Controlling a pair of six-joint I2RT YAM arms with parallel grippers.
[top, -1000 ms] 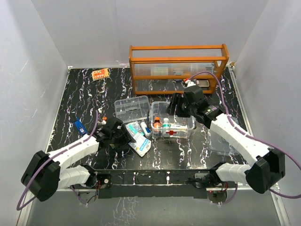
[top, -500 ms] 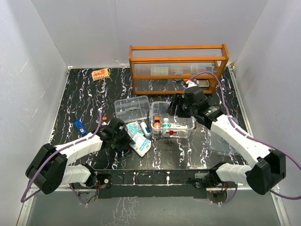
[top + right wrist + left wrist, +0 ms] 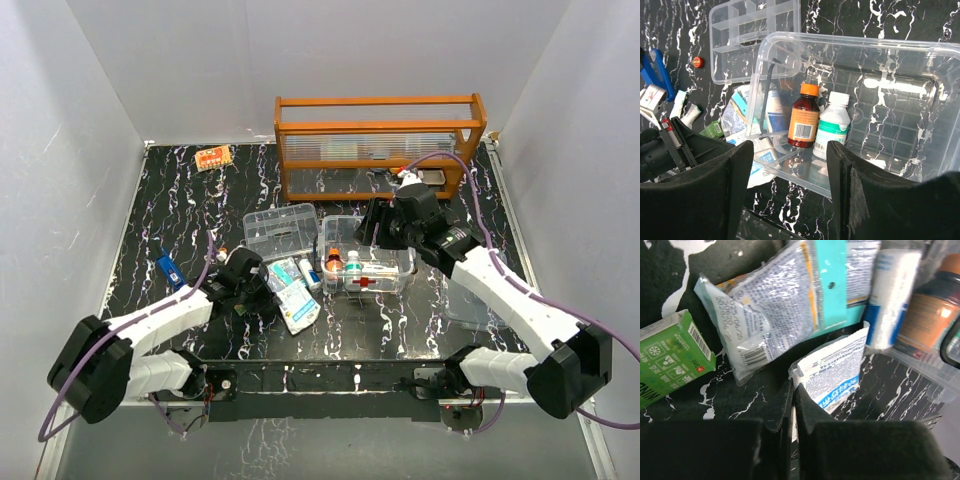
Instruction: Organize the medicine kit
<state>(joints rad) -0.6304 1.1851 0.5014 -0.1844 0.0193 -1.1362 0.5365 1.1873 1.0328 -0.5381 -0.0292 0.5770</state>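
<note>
**A:** Starting with the overhead camera, where is the medicine kit box [image 3: 366, 268] sitting?

**B:** It is standing open in the middle of the table [image 3: 180, 215], near of the wooden rack [image 3: 380, 140]. Its divided tray [image 3: 281, 231] is lying just beside it, on the left.

**A:** And the arms?

**B:** The left gripper [image 3: 268, 296] is reaching into the loose packets lying left of the box. The right gripper [image 3: 372, 232] is hovering over the box's far edge.

**A:** What is the left wrist camera showing?

**B:** The fingers are clenching together on the corner of a white-and-blue sachet [image 3: 835, 371], which is lying on the tabletop. A green carton [image 3: 670, 357] is lying on the left, and a clear printed packet [image 3: 775, 315] is lying beyond the sachet.

**A:** And the right wrist camera?

**B:** Those jaws are standing released and wide apart, grasping nothing, above the box. Inside, in the left half, a brown bottle [image 3: 804, 119] with an orange cap and a white bottle [image 3: 833, 126] are lying on their sides, just beside each other
</note>
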